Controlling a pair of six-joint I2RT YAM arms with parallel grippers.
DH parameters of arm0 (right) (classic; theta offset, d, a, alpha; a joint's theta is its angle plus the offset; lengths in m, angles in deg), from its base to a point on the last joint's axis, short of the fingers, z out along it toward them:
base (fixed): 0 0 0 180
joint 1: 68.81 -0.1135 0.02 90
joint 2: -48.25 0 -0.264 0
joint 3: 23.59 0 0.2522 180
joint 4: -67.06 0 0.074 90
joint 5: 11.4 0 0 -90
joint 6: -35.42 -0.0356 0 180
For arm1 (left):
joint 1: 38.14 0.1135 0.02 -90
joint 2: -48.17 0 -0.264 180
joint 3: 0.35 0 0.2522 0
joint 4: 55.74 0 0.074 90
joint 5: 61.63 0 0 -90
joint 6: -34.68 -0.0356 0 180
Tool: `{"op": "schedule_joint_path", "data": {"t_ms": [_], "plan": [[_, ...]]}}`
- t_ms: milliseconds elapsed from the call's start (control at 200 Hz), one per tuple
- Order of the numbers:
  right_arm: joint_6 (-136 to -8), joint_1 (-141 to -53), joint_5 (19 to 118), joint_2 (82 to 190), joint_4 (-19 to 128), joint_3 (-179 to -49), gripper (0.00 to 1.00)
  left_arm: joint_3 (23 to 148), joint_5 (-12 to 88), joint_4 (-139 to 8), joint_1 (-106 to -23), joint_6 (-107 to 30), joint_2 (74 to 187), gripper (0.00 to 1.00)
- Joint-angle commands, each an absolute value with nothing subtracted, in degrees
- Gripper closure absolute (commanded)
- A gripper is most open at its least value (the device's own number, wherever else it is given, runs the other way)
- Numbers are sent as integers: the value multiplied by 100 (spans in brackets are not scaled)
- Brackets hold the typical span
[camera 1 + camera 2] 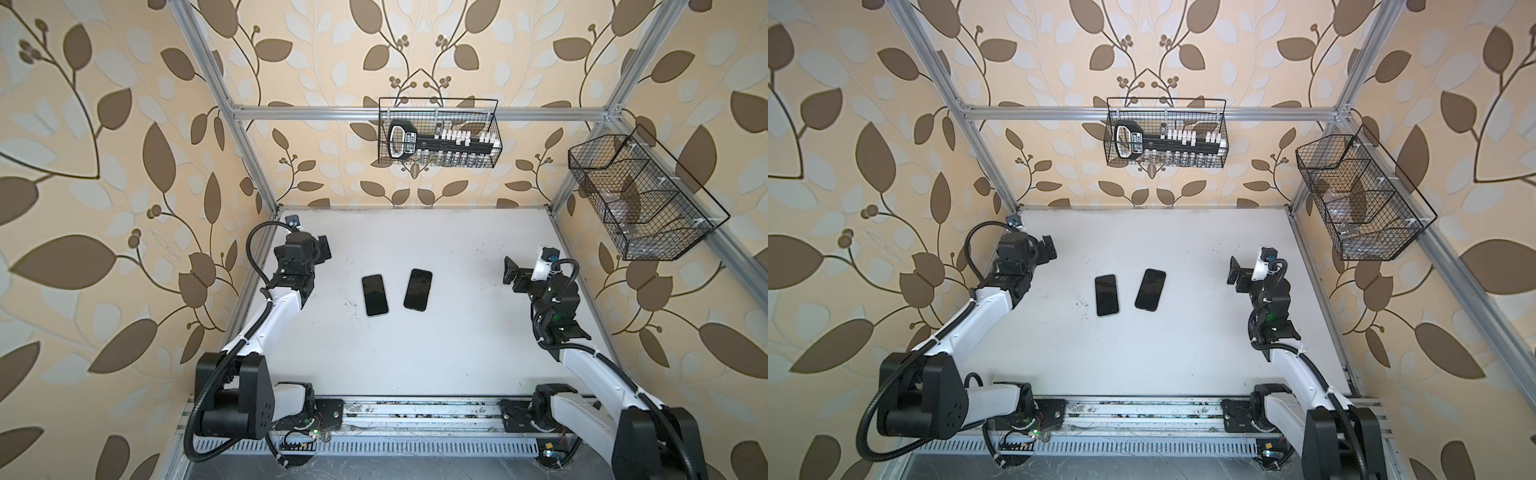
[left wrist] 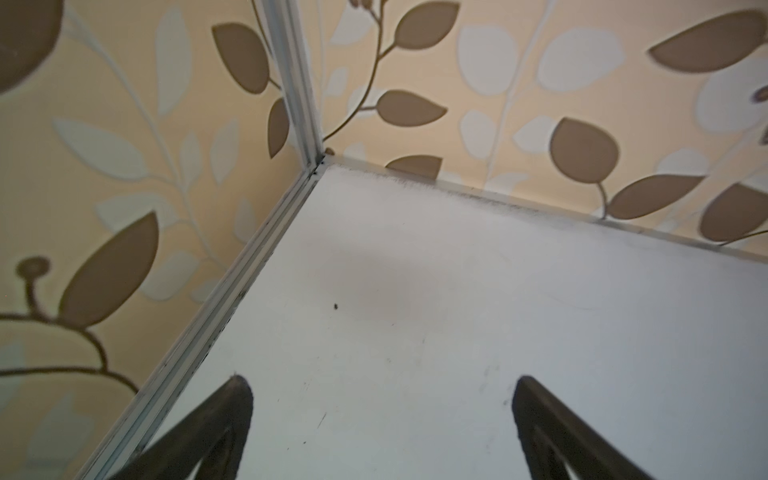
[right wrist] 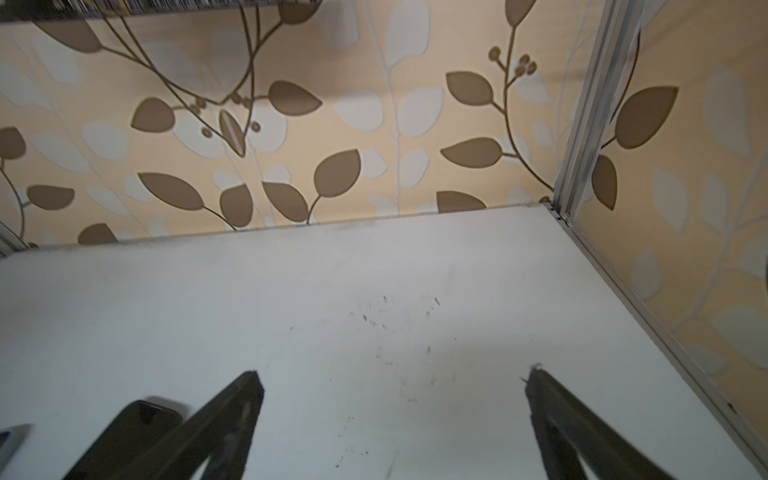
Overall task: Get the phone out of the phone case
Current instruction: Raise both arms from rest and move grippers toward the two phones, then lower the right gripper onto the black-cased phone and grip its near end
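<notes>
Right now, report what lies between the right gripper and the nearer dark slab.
Nothing: in both top views only bare white table separates the right gripper from the slab.

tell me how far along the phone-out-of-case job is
Done: possibly the separation. Two dark slabs lie flat and apart on the table: the left slab shows a pale edge, the right slab is all dark. Whether either is an empty case cannot be told.
In hand: nothing. The left tool and right tool are open, empty, out at the sides.
Left: if a phone is cased, everything.
</notes>
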State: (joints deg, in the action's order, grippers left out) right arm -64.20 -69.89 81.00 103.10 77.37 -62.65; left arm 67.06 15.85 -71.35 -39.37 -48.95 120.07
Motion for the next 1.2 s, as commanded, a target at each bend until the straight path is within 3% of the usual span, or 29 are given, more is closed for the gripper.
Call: {"op": "schedule_joint_path", "data": {"t_ms": [0, 105, 245, 485, 590, 900, 1195], "plan": [[-7137, -7127, 7808, 10178, 6134, -7065, 0, 7524, 3149, -9108, -3885, -4768, 11880, 1], [-7786, -7171, 7626, 10131, 5302, -7657, 0, 7934, 4145, -9783, -3884, -4732, 11672, 1], [-7896, -7169, 6966, 9994, 4717, -8029, 0, 7863, 4252, -9997, -3884, -3865, 11268, 1], [-7330, -7587, 6677, 9932, 3641, -8413, 0, 7531, 4525, -9992, -3889, -3923, 11098, 1], [-7644, -8144, 7433, 10170, 3184, -8635, 0, 7511, 4577, -9928, -3884, -3937, 11235, 1], [-8465, -10391, 9493, 11600, 2445, -9721, 0, 7415, 3537, -10091, -3884, -3639, 11281, 1], [-9510, -11553, 10170, 13595, 2127, -10820, 0, 7317, 3170, -10211, -3885, -3527, 11053, 1]]}}
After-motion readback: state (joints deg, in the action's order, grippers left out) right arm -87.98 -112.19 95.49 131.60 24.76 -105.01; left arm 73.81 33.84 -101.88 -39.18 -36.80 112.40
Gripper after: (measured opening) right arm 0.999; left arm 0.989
